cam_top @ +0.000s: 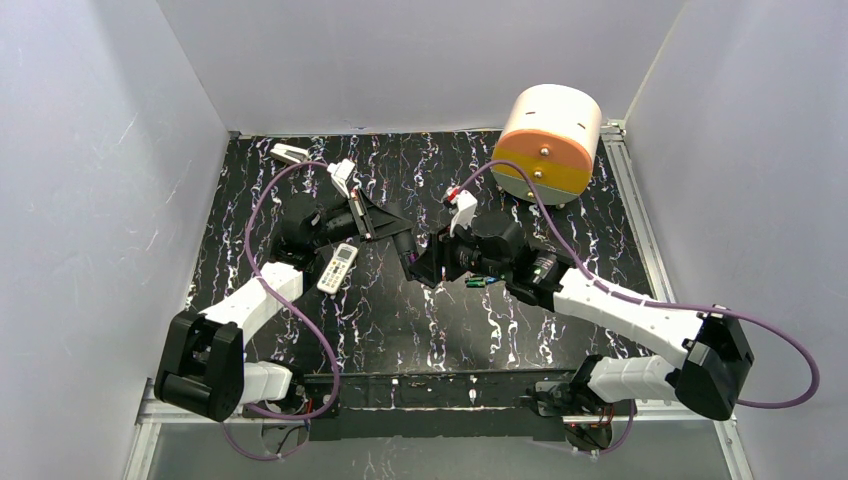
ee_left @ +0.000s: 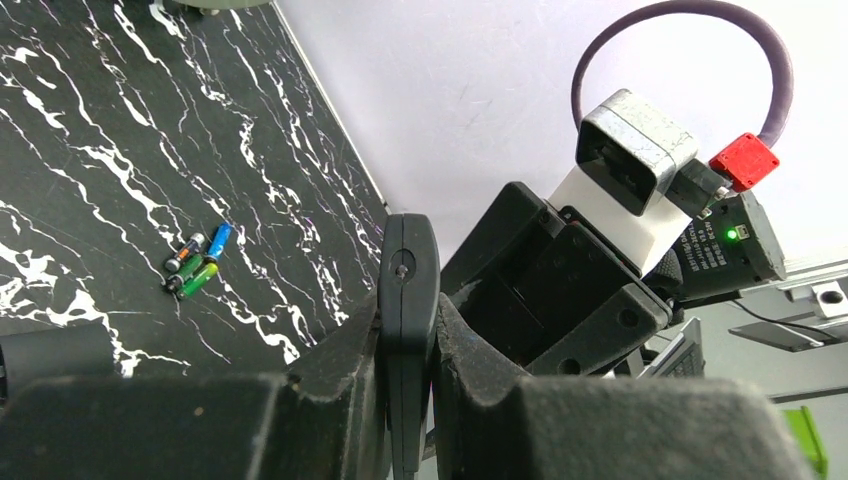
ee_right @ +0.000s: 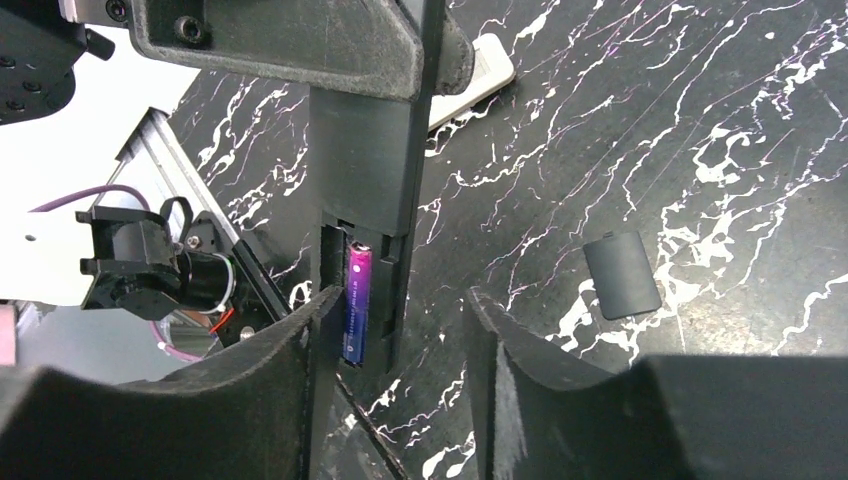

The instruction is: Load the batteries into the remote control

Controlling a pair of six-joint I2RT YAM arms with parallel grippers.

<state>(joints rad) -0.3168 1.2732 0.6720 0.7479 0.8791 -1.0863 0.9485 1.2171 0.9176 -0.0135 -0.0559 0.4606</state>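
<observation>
My left gripper [ee_left: 408,335] is shut on a long flat black remote [ee_left: 408,280] and holds it off the table [cam_top: 400,330]. Its battery bay is open, with one blue-purple battery [ee_right: 357,305] seated in it. My right gripper [ee_right: 405,330] is open, with the bay end of the black remote between its fingers, close to the left finger [ee_right: 300,360]. The two grippers meet mid-table, left [cam_top: 392,228] and right [cam_top: 425,262]. The small white remote control [cam_top: 337,268] lies on the table beside the left arm. Loose green and blue batteries [cam_top: 480,282] lie under the right arm, also in the left wrist view [ee_left: 200,262].
A black battery cover [ee_right: 622,273] lies flat on the table. A large white-and-orange cylinder [cam_top: 550,140] stands at the back right. A small white-and-grey block [cam_top: 290,153] sits at the back left. White walls enclose the table.
</observation>
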